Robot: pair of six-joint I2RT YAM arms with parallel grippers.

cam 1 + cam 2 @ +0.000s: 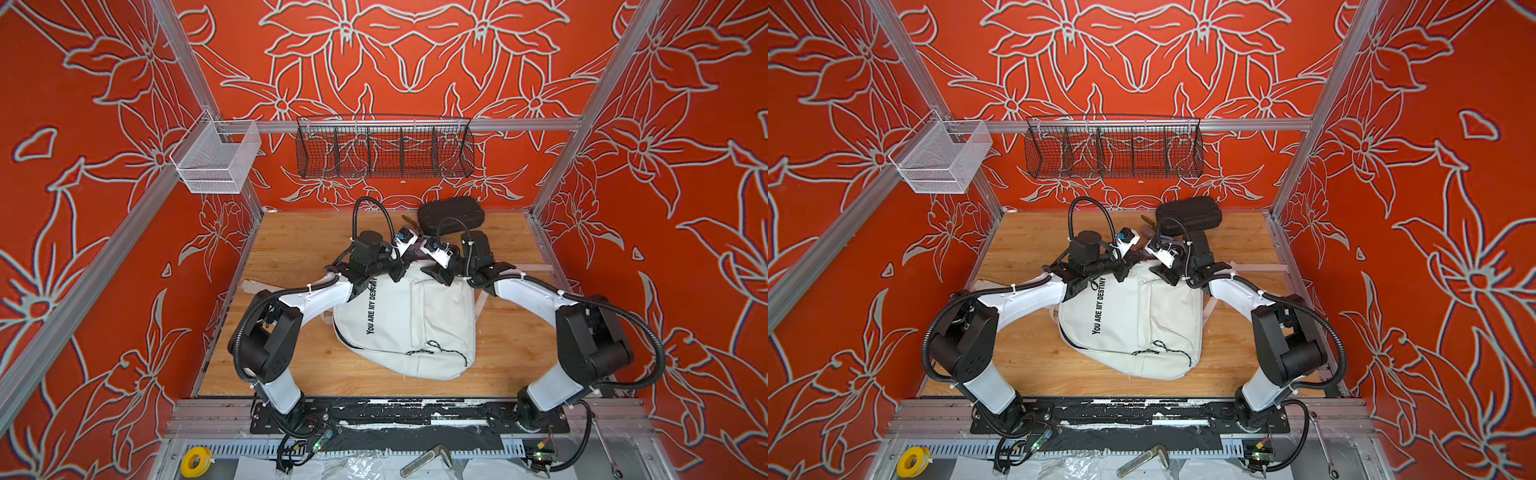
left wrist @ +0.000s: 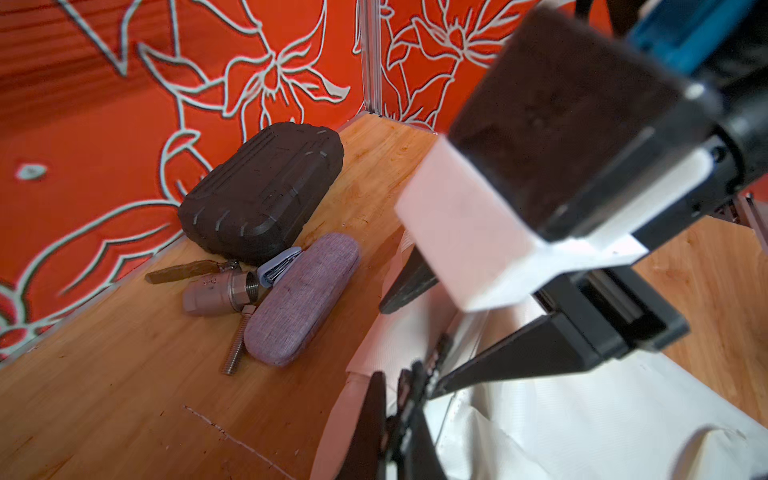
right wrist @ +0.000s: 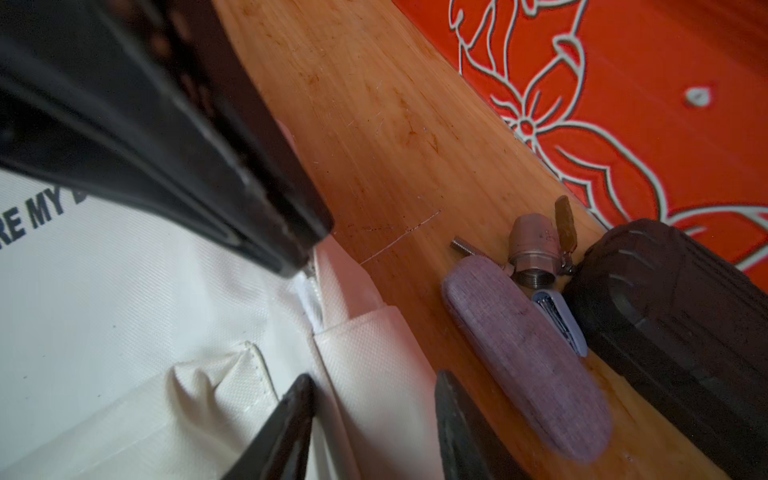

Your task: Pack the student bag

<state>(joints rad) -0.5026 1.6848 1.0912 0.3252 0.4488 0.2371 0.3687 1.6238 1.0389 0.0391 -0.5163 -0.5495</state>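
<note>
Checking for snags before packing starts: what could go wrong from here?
The left gripper is shut at the zipper of the student bag while the right gripper stands open over its rim, so a pull may drag the whole bag. The grippers sit close and might collide. A sliding bag could shove the lavender pouch and metal valve lying just beyond.

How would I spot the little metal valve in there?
Look past the white backpack to the black case against the red back wall. The valve lies beside it: stubby metal, threaded mouth, brown lever, unlike the purple fabric pouch and thin bolt.
</note>
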